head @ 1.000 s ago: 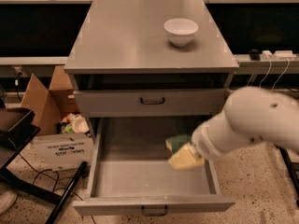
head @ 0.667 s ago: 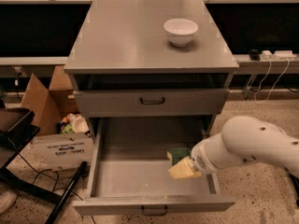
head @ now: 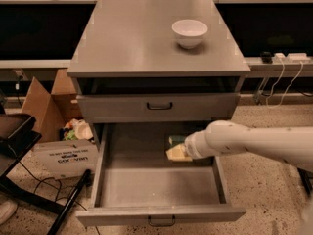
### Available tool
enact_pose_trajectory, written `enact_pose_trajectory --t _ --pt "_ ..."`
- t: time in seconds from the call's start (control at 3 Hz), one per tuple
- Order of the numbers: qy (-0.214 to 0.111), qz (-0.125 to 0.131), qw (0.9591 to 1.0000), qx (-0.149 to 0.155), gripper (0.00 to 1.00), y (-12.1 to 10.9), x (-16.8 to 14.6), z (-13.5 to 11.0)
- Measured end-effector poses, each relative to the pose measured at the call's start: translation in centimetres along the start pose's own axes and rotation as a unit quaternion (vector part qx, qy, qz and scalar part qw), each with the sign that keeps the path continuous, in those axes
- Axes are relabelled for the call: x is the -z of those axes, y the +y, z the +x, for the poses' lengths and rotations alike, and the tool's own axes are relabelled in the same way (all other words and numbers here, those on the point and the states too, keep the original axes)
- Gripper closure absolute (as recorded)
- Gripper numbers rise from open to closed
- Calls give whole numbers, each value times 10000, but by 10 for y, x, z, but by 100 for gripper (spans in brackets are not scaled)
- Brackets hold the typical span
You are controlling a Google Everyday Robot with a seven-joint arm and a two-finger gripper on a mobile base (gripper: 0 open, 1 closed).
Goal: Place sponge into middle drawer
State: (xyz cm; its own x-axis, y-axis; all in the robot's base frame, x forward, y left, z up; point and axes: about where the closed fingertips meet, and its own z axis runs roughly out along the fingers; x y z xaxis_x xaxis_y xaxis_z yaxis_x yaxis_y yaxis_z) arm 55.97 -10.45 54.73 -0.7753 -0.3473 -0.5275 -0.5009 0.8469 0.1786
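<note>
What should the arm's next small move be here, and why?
Probably release the sponge there: the gripper is low inside the open middle drawer, near its back, with the sponge at its tip over the tray. Whether it is already let go cannot be told.

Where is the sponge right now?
In the camera view, the sponge is inside the open middle drawer, near its back and right of centre, just beside the gripper.
</note>
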Motion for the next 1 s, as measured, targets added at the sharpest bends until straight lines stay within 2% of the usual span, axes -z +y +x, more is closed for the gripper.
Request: enact_pose_trajectory --t 0.33,0.67,1.0 --pt "-357 168 9990 -217 100 -29 -63 -31" --pt "-514 15 9981 -346 100 -42 -101 -40" --pt "-542 -229 9964 -615 100 -50 -89 -11"
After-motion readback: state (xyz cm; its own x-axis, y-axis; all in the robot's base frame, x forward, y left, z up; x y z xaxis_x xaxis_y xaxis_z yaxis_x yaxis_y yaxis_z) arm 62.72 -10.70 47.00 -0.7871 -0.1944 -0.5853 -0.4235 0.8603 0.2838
